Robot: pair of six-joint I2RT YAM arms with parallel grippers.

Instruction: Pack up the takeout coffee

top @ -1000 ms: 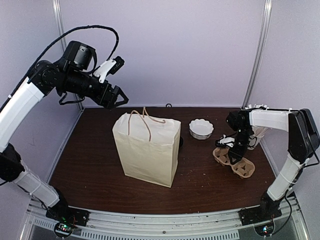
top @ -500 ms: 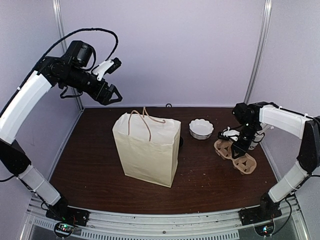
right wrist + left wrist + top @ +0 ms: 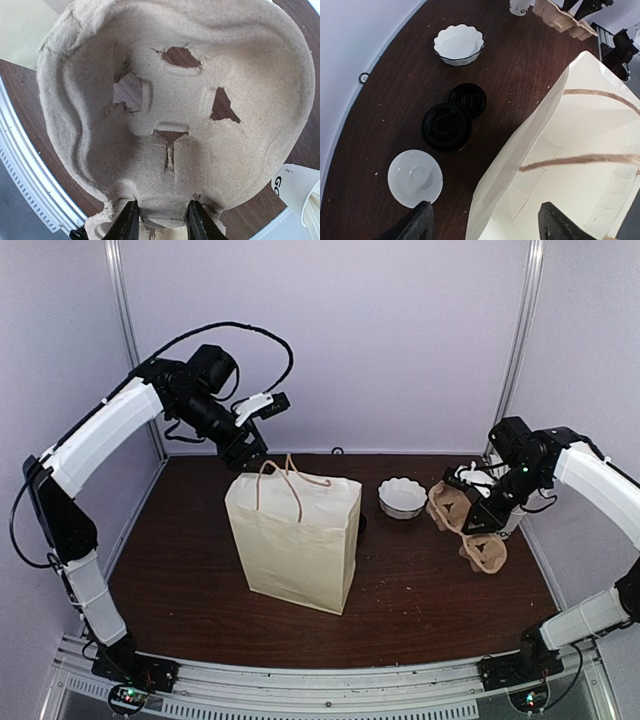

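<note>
Two states: left end effector (image 3: 485, 225) gapes open, right end effector (image 3: 162, 220) clamps carrier (image 3: 175, 100); bag (image 3: 300, 540) mostly hides coffee (image 3: 446, 127).

Dark brown wood-grain tabletop (image 3: 190, 570), matte, pale specks scattered over it. Back wall (image 3: 380, 340) plain pale lavender panel; left side wall (image 3: 40, 340) same tint. Slim pale left post (image 3: 120, 300) and right post (image 3: 522, 320) at back corners. Ribbed metal rail (image 3: 330, 685) along near edge. Small black ring (image 3: 338, 451) at foot of back wall. Light soft, even; shadows faint.
</note>
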